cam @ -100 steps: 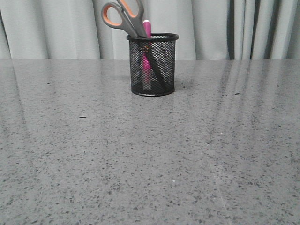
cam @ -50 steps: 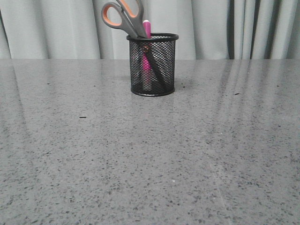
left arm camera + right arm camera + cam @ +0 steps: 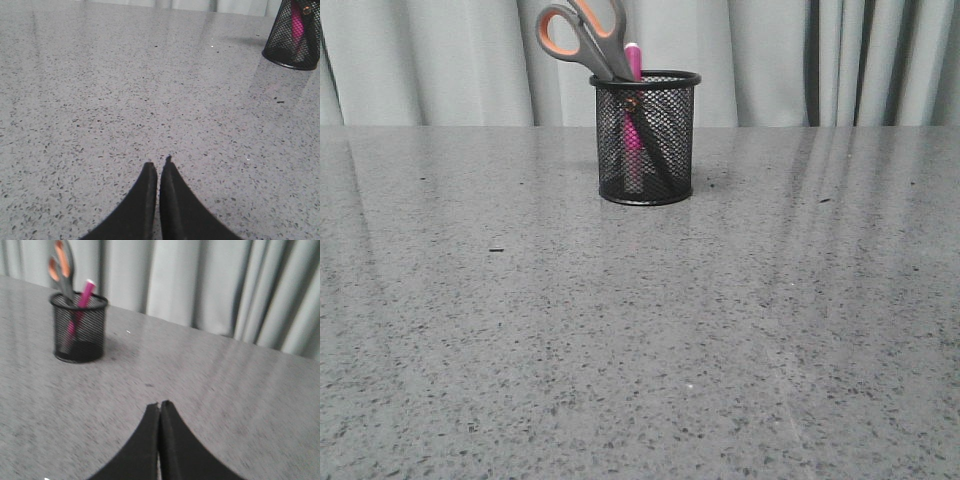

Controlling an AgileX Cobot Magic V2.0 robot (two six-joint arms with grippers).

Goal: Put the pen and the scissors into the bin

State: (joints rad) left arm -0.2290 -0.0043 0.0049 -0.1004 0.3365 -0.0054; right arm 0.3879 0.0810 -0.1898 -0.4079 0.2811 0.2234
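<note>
Front view: neither arm shows. The bin (image 3: 646, 137) stands upright on the grey speckled table (image 3: 640, 330), at about 12 o'clock from the table's middle, close to the far edge. The scissors (image 3: 586, 37) sit blades-down inside it, handles leaning out toward 11 o'clock above the rim. The pen (image 3: 633, 110) stands in the same bin just beside the scissors, its top poking a little above the rim. Set against the two earlier front pictures, bin, scissors and pen lie exactly alike; nothing has shifted. A small dark fleck (image 3: 497, 249) marks the table at about 9 o'clock. Pale pleated curtains (image 3: 450, 60) close off the room behind.

Left wrist view: the left gripper (image 3: 158, 169) is held low over bare table, its black fingers pressed together at the tips, holding nothing. The bin (image 3: 294, 37) is well apart from it, up at 2 o'clock from the fingertips, cut by the frame edge; pink of the pen (image 3: 299, 20) glows through the mesh.

Right wrist view: slightly blurred. The right gripper (image 3: 160, 407) is likewise closed and empty, tips meeting, raised above the table. The bin (image 3: 79, 327) stands well apart at 10 o'clock from the tips, with the scissors (image 3: 61, 267) and pen (image 3: 84, 299) rising from it. Curtains (image 3: 210, 285) fill the background.
</note>
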